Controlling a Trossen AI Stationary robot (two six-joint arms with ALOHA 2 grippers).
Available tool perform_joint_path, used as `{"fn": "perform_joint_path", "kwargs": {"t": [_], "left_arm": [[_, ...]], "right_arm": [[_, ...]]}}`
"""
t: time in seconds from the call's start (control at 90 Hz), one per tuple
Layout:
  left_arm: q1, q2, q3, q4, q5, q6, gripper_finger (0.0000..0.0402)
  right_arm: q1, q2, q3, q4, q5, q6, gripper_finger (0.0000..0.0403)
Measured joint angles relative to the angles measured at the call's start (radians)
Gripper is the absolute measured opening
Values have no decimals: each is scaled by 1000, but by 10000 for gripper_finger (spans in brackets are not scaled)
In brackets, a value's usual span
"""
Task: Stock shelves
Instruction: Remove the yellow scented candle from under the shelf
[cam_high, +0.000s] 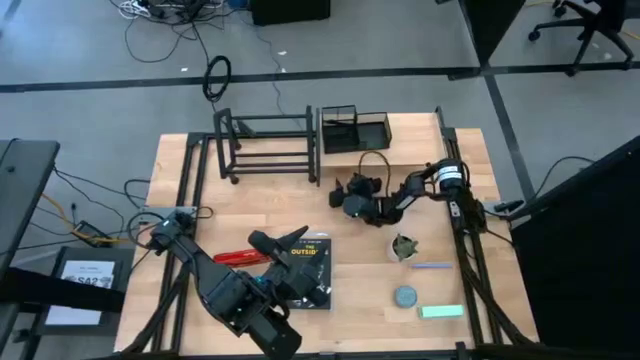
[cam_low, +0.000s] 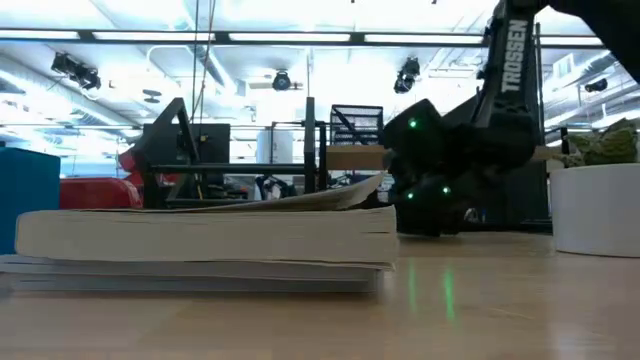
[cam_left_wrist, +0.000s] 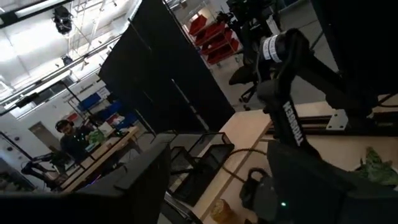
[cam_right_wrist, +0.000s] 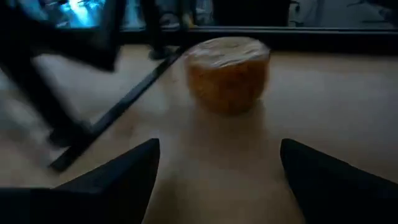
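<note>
Tabletop (cam_high: 180, 160) contents, left to right in the high view. Left pincer (cam_high: 290, 238) — at about 7 o'clock from centre, raised above a dark book (cam_high: 310, 270) with a red item (cam_high: 238, 256) just beside the arm; fingers spread wide, holding nothing, and judged to be waiting. Black tube rack (cam_high: 268, 148) — at 11 o'clock on the far edge, slatted tiers bare, so stocking appears not yet begun there. Black mesh organizer (cam_high: 355, 132) — just to its right at 12 o'clock, contents cannot be told. Right pincer (cam_high: 345, 195) — near centre, low over the wood; its wrist view shows both fingers (cam_right_wrist: 118, 177) parted widely toward a small orange-brown round tub (cam_right_wrist: 227, 74) standing close ahead, ungrasped — apparently lined up for a pickup. White pot (cam_high: 404, 247) — at 4 o'clock, holding a green plant. Grey disc (cam_high: 404, 296) and mint-green block (cam_high: 441, 311) — at 5 o'clock, loose near the front edge.
</note>
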Motion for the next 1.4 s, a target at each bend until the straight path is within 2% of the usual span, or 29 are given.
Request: {"fn": "perform_joint_path", "kwargs": {"t": [0.156, 0.311, 0.489, 0.667, 1.056, 1.167, 1.4], "left_arm": [[0, 0, 0, 0, 1, -8, 247], [0, 0, 0, 1, 1, -10, 247], [0, 0, 0, 2, 1, -12, 247], [0, 0, 0, 4, 1, -12, 247], [0, 0, 0, 4, 1, -13, 247], [0, 0, 0, 4, 2, -13, 247], [0, 0, 0, 4, 13, -15, 247]], "right_arm": [[-27, 28, 1, -1, 52, 53, 305], [-27, 127, 29, 162, 83, -118, 305], [-46, 167, 56, 293, -57, -284, 305], [-109, 167, 58, 301, -144, -316, 305], [-120, 165, 56, 304, -131, -328, 307], [-155, 153, 55, 284, -217, -338, 315], [-169, 85, 50, 179, -247, -326, 342]]}}
